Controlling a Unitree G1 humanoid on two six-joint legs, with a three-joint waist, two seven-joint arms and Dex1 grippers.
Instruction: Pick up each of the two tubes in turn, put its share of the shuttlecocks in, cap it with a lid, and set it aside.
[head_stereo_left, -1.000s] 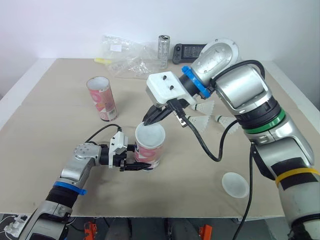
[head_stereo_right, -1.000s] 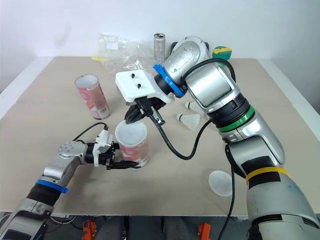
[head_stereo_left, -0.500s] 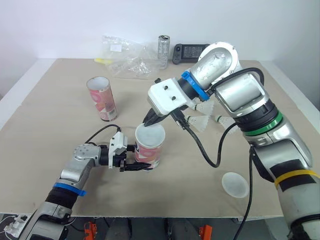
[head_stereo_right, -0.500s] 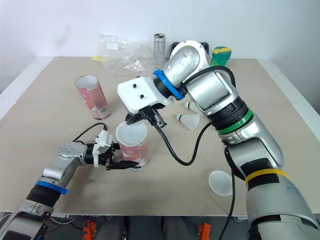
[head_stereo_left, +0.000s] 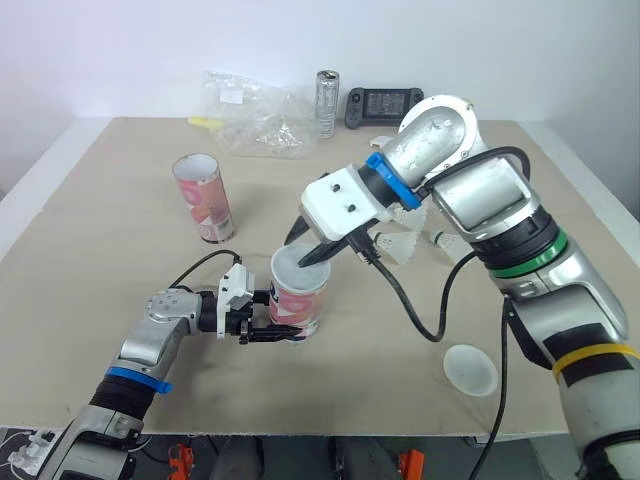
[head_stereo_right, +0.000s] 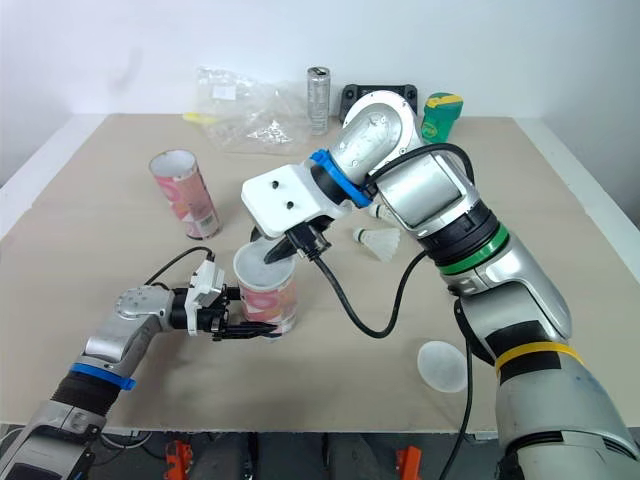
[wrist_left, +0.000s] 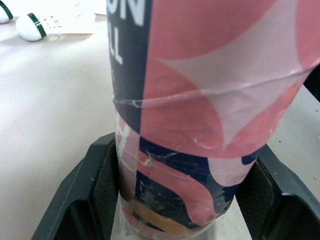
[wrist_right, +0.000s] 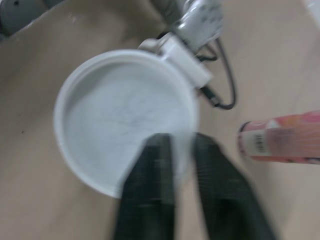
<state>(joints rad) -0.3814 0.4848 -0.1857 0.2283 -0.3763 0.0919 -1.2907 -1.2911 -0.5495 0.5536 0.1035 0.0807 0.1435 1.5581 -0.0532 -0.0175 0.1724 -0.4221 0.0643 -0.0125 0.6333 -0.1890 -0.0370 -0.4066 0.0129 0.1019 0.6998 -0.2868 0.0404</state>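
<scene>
Tube (head_stereo_left: 297, 303): it stands upright on the worktop (head_stereo_left: 100, 270), nearest you, gripped low at its base by the left claw (head_stereo_left: 275, 328), whose two fingers are closed against opposite sides of the wall. Judged light and thin-walled, with a glossy, creased wrap. Keep your hold low, where the base stiffens it, and do not squeeze harder, since the wall would likely dent. A spare lid (head_stereo_left: 470, 368) lies flat near the front edge, well apart to the right. On the tube's mouth sits a white lid (head_stereo_left: 296, 267). The right claw (head_stereo_left: 308, 256) is opening at its rim, one finger inside and one outside. Whether the lid is fully seated cannot be told. The lid looks thin and flexible, so press evenly or it may tip. Beyond lie loose shuttlecocks (head_stereo_left: 400, 246), fragile at the feathers and best taken by the cork. Farther left the second tube (head_stereo_left: 204, 198) stands open.
</scene>
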